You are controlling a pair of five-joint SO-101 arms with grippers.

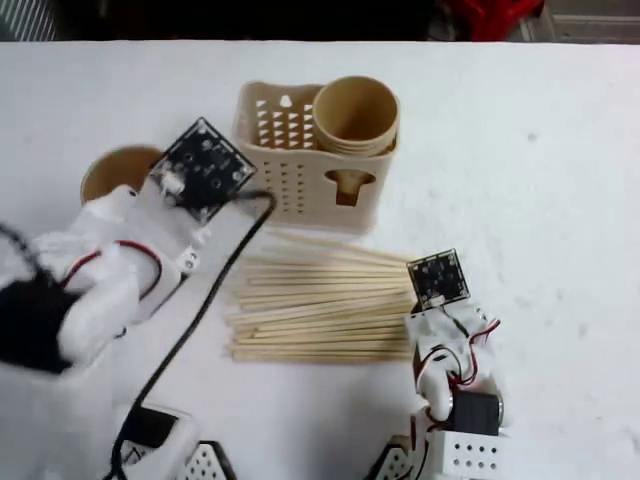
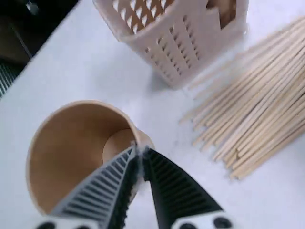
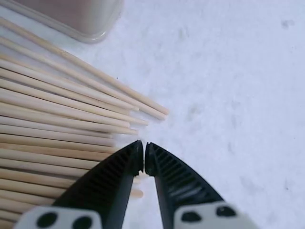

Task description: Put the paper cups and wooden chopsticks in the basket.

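The right gripper point(image 3: 144, 158), jaws closed tip to tip, sits at the 3 o'clock end of the wooden chopsticks point(image 1: 320, 310) lying on the table. The left gripper point(image 2: 139, 155) pinches the rim of a loose paper cup point(image 2: 66, 143) at the basket's point(image 1: 290, 190) 9 o'clock. The basket, at the chopsticks' 12 o'clock, holds stacked cups point(image 1: 355, 115).

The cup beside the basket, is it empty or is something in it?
Empty. The left wrist view looks into the paper cup and shows its bare round bottom, with nothing lying in it.
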